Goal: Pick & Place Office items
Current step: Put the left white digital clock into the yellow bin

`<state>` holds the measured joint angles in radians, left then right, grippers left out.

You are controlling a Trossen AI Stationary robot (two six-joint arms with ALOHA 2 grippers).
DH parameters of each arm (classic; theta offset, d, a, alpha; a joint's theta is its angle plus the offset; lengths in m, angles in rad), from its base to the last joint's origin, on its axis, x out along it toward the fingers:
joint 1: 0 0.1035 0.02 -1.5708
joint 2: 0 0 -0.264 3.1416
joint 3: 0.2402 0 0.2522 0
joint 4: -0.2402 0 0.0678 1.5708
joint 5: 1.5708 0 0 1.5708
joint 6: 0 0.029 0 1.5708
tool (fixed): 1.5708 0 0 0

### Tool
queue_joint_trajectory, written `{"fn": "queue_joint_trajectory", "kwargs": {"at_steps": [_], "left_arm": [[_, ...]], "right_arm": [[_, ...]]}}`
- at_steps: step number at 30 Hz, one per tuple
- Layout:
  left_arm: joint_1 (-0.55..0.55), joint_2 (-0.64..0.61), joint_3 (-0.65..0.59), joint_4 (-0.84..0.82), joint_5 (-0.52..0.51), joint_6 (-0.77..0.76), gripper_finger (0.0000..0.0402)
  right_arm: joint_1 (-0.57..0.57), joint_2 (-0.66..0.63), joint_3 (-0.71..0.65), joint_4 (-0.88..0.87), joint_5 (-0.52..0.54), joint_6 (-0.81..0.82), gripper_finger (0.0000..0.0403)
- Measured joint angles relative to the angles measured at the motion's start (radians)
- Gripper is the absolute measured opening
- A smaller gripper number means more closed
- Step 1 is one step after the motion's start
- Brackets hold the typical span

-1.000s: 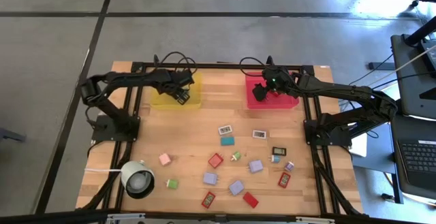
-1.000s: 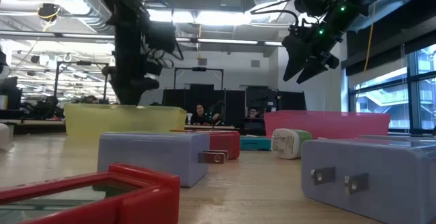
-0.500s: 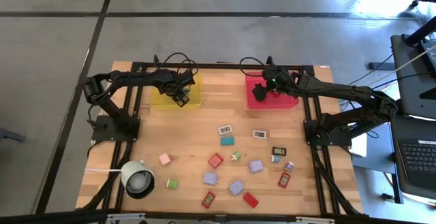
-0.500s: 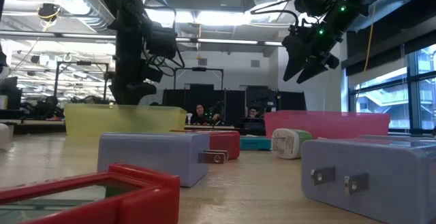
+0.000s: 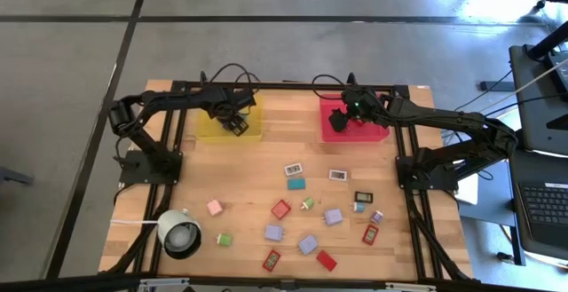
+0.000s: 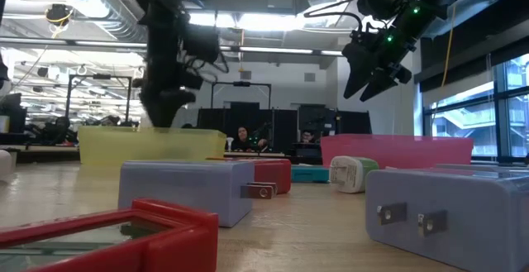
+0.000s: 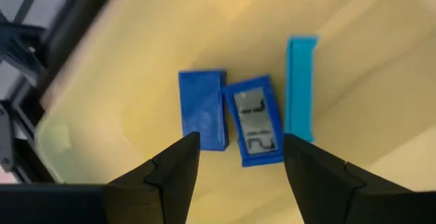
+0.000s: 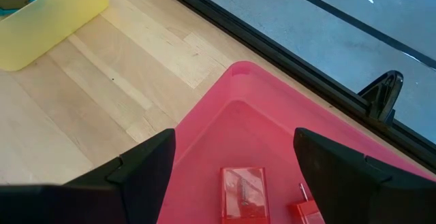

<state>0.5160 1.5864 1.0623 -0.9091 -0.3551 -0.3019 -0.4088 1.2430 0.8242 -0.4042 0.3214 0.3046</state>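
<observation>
The left gripper [image 5: 236, 123] hangs over the yellow tray [image 5: 213, 130] at the table's [image 5: 266, 163] far side, its fingers [image 7: 170, 173] spread with nothing between them. Below it, inside the yellow tray, three pieces lie side by side: a dark blue block [image 7: 202, 109], a blue piece with a grey display face [image 7: 256, 129] touching it, and a teal block [image 7: 300, 88] standing on edge just beside that.

To the right of the yellow tray, across a strip of bare wood, sits the red tray [image 5: 377, 132]. The right gripper [image 5: 339, 120] hovers above its near-left part, fingers [image 8: 143, 173] wide apart and empty. Two red items [image 8: 243, 193] lie on the red tray's floor under it, one only partly in view.

The remaining office items [image 5: 306, 217] are scattered on the wood nearer the front than both trays, mostly below the red tray and the gap between the trays: lilac blocks [image 5: 333, 216], red ones [image 5: 280, 209], a teal one [image 5: 295, 184], a pink one [image 5: 214, 207], a green one [image 5: 224, 239] and white-faced ones [image 5: 293, 169]. A white cylinder [image 5: 179, 233] stands at the front left, well in front of the yellow tray.
</observation>
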Motion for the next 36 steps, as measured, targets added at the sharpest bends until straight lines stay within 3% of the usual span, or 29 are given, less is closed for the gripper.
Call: {"fn": "queue_joint_trajectory", "kwargs": {"at_steps": [6, 14, 20, 24, 36], "left_arm": [[-0.048, -0.001, 0.144, -0.014, 0.08, -0.031, 0.0199], [-0.264, 0.001, 0.155, 0.287, 0.307, 0.022, 0.0198], [-0.439, 0.022, 0.121, 0.533, 0.223, 0.105, 0.0201], [-0.513, 0.059, 0.118, 0.569, 0.189, 0.106, 0.0218], [-0.57, 0.275, 0.118, 0.728, 0.166, 0.106, 0.0262]], "right_arm": [[0.0, 0.0, 0.0, 0.0, 0.0, 0.0, 0.0301], [0.0, 0.0, 0.0, 0.0, 0.0, 0.0, 0.0301], [0.0, 0.0, 0.0, 0.0, 0.0, 0.0, 0.0301], [0.0, 0.0, 0.0, 0.0, 0.0, 0.0, 0.0301], [0.0, 0.0, 0.0, 0.008, 0.0, 0.0, 0.0301]]}}
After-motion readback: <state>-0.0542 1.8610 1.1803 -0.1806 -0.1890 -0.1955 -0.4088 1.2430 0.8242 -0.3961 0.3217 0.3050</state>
